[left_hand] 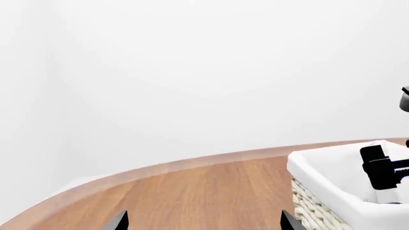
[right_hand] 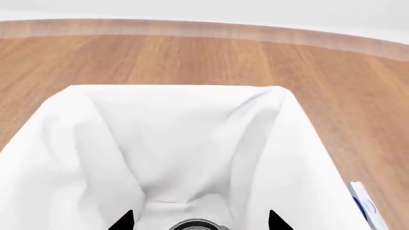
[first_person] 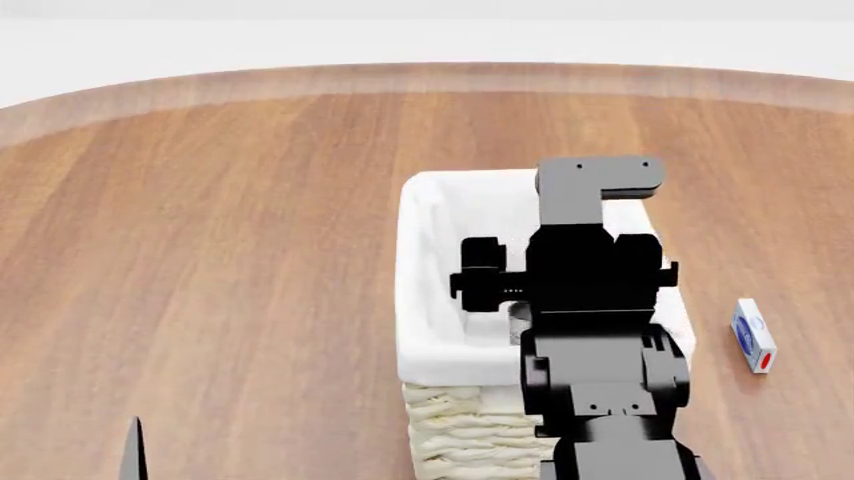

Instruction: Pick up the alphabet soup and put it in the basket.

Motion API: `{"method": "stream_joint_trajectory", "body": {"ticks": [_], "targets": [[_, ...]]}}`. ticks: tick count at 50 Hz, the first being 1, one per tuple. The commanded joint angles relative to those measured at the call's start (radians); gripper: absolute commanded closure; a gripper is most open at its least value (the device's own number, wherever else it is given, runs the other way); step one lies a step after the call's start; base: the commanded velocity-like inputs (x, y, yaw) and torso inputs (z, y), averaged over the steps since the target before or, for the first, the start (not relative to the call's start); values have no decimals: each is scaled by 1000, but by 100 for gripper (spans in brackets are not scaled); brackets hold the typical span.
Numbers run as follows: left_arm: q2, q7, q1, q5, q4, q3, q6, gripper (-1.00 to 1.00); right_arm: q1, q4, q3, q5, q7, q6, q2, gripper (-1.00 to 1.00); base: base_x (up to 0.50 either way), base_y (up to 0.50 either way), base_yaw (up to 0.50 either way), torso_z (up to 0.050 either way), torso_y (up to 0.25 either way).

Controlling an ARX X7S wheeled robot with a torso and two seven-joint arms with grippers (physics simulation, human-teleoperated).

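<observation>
The right wrist view looks down into the basket [right_hand: 191,143], where a grey can rim [right_hand: 195,225] sits between the right pincer's [right_hand: 195,221] spread tips; whether it is the alphabet soup I cannot tell. From the head, the right arm [first_person: 594,300] partly hides it. The left pincer [left_hand: 204,221] hangs wide over the surface [first_person: 200,250]. A small box [first_person: 754,335] lies near the basket.

The left wrist view shows two dark fingers [left_hand: 118,221] apart above the wooden counter [left_hand: 191,191], the basket [left_hand: 326,172] beside them, and the black right arm [left_hand: 383,167] over its liner.
</observation>
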Motion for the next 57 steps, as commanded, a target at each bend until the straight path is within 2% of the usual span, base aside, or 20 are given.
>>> {"method": "stream_joint_trajectory", "body": {"ticks": [1, 7, 12, 17, 28, 31, 34, 35, 38, 41, 45, 46, 50, 52, 57], "targets": [[-3, -3, -1, -1, 0, 2, 1, -100, 5, 0, -8, -18, -7, -5, -2, -100, 0, 0, 0, 0, 0], [-5, -7, 2, -1, 5, 1, 2, -100, 5, 0, -29, -18, -24, -49, -3, -100, 0, 0, 0, 0, 0], [-6, -9, 4, -2, 4, -1, 6, -100, 19, 0, -7, 18, -32, -269, -3, -100, 0, 0, 0, 0, 0], [-8, -12, 6, -3, 7, -4, 8, -100, 29, 0, 10, 57, -36, -392, -5, -100, 0, 0, 0, 0, 0], [-9, -14, 3, -2, 1, 2, 9, -100, 66, 0, 54, 154, -31, -500, -4, -100, 0, 0, 0, 0, 0], [-11, -15, 4, -3, 4, 2, 8, -100, 79, -1, 89, 149, -41, -527, 1, -100, 0, 0, 0, 0, 0], [-11, -16, 2, -3, 6, 4, 4, -100, 88, -28, 46, 100, -25, -573, 3, -100, 0, 0, 0, 0, 0], [-11, -15, 2, -4, 6, 4, 5, -100, 57, -120, 40, 106, -29, -527, 6, -100, 0, 0, 0, 0, 0], [-11, -15, -1, -5, 6, 6, 2, -100, -105, -570, 16, 126, -5, -252, 30, -100, 0, 0, 0, 0, 0], [-12, -15, -3, -3, 4, 9, 2, -100, -182, -902, -6, 130, 16, -113, 57, -100, 0, 0, 0, 0, 0], [-14, -16, -3, -4, 7, 9, 0, -100, -278, -1074, -31, 118, 31, -83, 79, -100, 0, 0, 0, 0, 0], [-15, -17, -1, -4, 10, 8, 0, -100, -304, -1201, -21, 142, 41, 2, 88, -100, 0, 0, 0, 0, 0], [-16, -19, -3, -3, 13, 9, -3, -100, -408, -1360, -22, 165, 39, 21, 108, -100, 0, 0, 0, 0, 0], [-15, -19, -3, -1, 7, 12, -1, -100, -468, -1493, 14, 243, 36, 97, 106, -100, 0, 0, 0, 0, 0], [-18, -24, 3, -2, 14, 8, 1, -100, -610, -1748, 32, 289, 74, 172, 123, -100, 0, 0, 0, 0, 0]]}}
